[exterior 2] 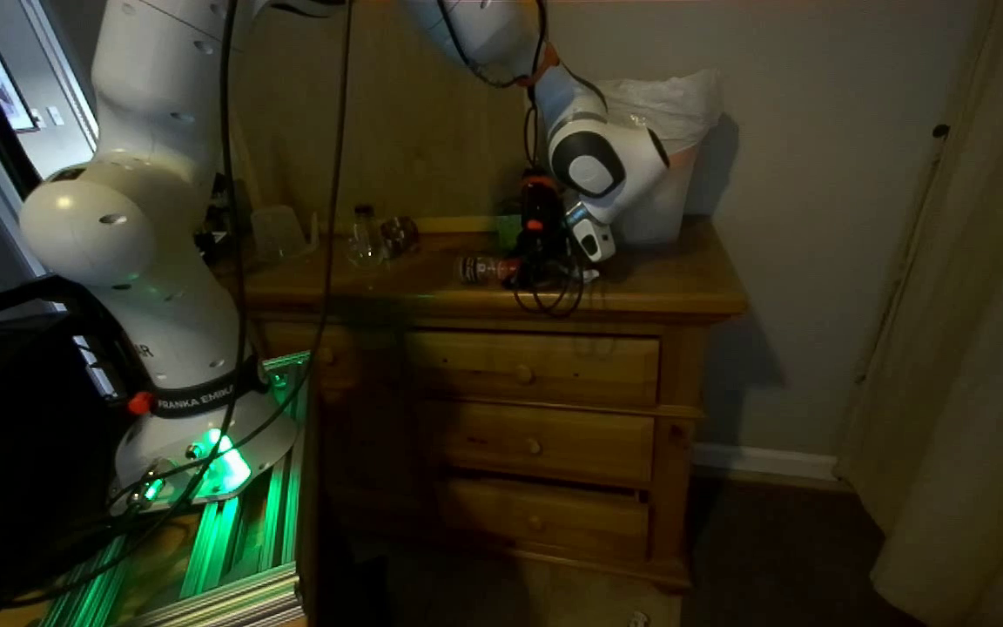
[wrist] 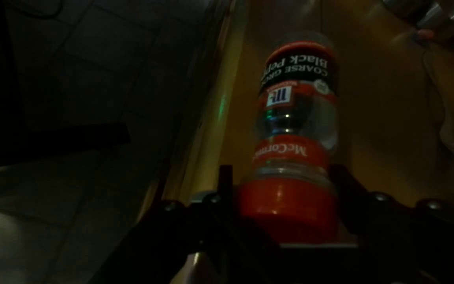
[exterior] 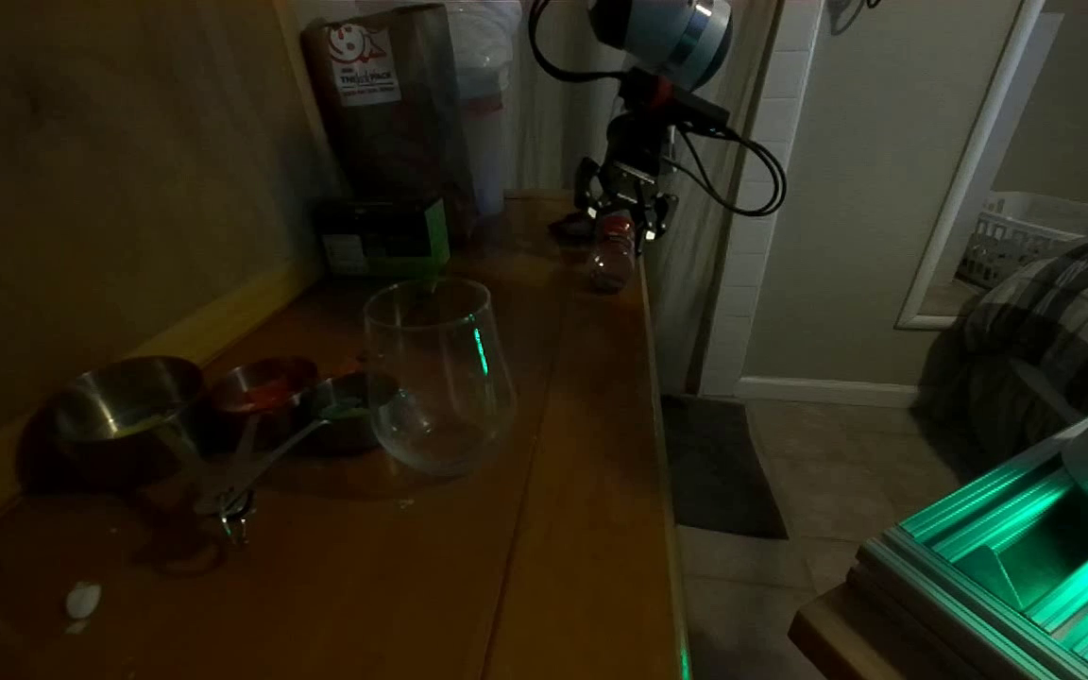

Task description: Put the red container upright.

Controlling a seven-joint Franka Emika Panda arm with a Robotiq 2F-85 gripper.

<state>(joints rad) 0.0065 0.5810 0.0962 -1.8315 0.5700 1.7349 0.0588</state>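
Observation:
The red container is a clear pepper bottle with a red cap and red and black labels. In the wrist view the bottle (wrist: 290,114) points away from me, its cap (wrist: 286,201) between my two fingers. The gripper (wrist: 282,177) straddles the cap. The right finger looks against it; a thin dark strip lies beside the left finger, so I cannot tell whether it grips. In both exterior views the bottle (exterior: 613,260) (exterior 2: 486,268) lies on its side at the dresser's front edge, cap toward the gripper (exterior: 621,225) (exterior 2: 528,270). Cables partly hide the fingers.
A wine glass (exterior: 440,378) and metal measuring cups (exterior: 128,406) stand on the wooden dresser top (exterior: 582,519). A green and black box (exterior: 383,236), a paper bag (exterior: 393,113) and a white bin (exterior 2: 658,183) stand behind. The dresser edge (wrist: 227,102) runs close beside the bottle.

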